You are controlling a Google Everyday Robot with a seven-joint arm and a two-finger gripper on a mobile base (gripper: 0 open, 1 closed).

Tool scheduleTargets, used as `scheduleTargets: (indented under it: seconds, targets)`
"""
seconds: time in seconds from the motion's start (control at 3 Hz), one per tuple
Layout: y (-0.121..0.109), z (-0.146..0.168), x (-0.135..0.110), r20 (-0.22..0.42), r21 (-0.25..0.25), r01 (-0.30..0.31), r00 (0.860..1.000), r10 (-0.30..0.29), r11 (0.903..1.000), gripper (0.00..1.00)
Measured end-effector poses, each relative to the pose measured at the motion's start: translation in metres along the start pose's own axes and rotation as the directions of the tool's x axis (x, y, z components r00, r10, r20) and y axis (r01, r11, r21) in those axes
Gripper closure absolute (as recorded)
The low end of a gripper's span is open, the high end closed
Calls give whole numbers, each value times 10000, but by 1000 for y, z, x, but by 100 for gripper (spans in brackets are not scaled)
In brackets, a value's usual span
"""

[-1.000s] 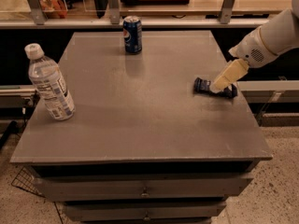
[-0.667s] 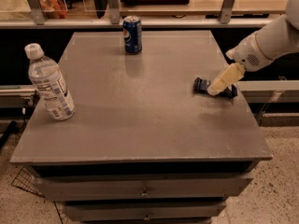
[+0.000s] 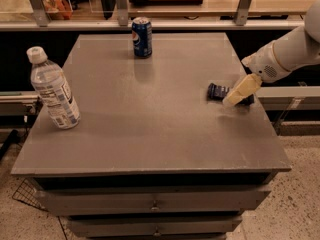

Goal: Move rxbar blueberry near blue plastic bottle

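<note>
The rxbar blueberry (image 3: pixel 217 91), a small dark navy bar, lies flat near the table's right edge. My gripper (image 3: pixel 240 91) comes in from the right on a white arm; its cream tip lies over the middle of the bar and hides part of it. The blue plastic bottle (image 3: pixel 53 91), clear with a white cap and a white-and-blue label, stands upright near the table's left edge, far from the bar.
A blue Pepsi can (image 3: pixel 142 37) stands at the back centre of the grey table (image 3: pixel 150 134). A railing and a shelf run behind the table. Drawers sit below the tabletop.
My gripper has dropped slightly lower onto the bar. The bar, bottle and can have not moved.
</note>
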State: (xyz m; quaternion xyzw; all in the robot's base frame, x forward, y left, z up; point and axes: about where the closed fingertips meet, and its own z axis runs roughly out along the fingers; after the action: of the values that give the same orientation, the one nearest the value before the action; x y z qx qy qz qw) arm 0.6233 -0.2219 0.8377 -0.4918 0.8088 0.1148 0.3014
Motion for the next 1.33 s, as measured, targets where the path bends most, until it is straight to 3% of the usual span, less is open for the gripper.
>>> scheduleTargets:
  seconds: [0.33, 1.0, 1.33]
  targets:
    - [4, 5, 6, -62, -97, 9, 10000, -10, 10000, 23]
    - [7, 4, 10, -309, -240, -261, 9992, 254, 9994, 85]
    - [7, 4, 10, -309, -240, -261, 9992, 254, 9994, 100]
